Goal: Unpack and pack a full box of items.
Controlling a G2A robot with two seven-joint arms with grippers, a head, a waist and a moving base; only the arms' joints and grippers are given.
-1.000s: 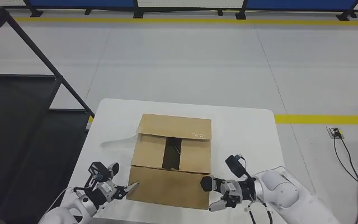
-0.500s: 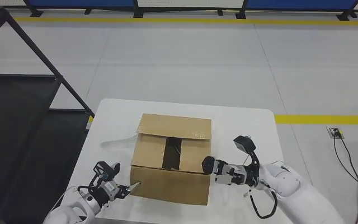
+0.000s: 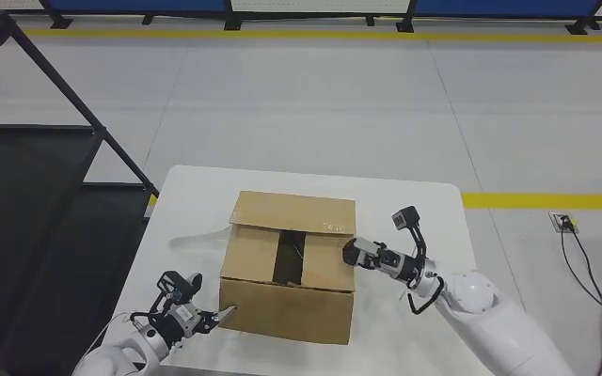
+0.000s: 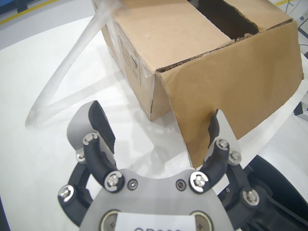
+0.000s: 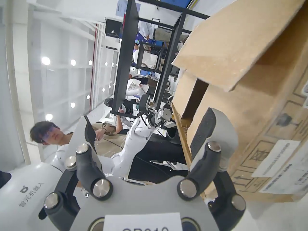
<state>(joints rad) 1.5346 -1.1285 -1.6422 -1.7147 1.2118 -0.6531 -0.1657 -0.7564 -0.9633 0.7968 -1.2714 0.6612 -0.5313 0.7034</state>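
The box [image 3: 287,273] is plain brown cardboard with a white label [image 5: 276,159]. The table [image 3: 414,211] is white, the strip [image 4: 69,66] cloudy white. The left gripper [image 4: 156,111] and right gripper [image 5: 148,116] are silver, black-padded.

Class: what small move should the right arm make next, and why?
Probably keep the right gripper open and move it toward the back to push the far flap up and back off the side flaps: its fingers stand open beside the box, and that flap lies partly over the box.

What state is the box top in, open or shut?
Partly open: on the box the near flap hangs down and a dark gap shows between two flat flaps.
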